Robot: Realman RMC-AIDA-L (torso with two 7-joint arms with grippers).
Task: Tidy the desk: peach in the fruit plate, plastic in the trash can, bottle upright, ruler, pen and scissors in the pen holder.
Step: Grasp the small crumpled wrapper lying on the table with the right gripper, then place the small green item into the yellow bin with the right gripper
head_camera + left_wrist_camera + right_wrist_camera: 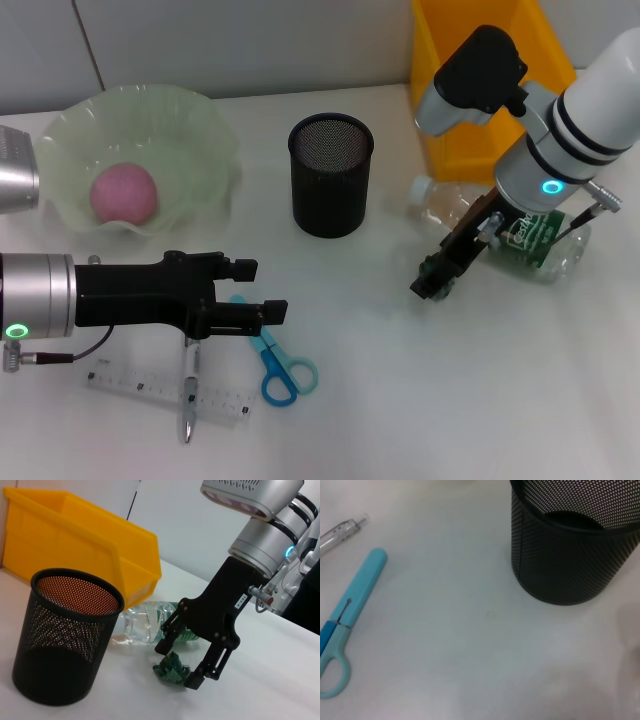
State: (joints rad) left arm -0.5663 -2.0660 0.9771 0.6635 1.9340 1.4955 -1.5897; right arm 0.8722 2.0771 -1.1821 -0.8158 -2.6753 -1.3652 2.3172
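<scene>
A pink peach [124, 193] lies in the pale green fruit plate [205, 115]. My right gripper [436, 277] [180, 664] hangs low over the table, fingers spread on either side of a crumpled green plastic [172, 670] piece lying there. Just behind it the clear bottle [545, 245] [145, 622] lies on its side. My left gripper [258, 290] is open above the pen [190, 385], which lies across the clear ruler, and the blue scissors [281, 366] [345, 625] beside it. The black mesh pen holder [331, 175] [65, 640] [575, 540] stands mid-table.
A yellow bin [470, 90] [75, 545] stands at the back right, behind the bottle. The pen's tip [342, 527] shows in the right wrist view near the scissors.
</scene>
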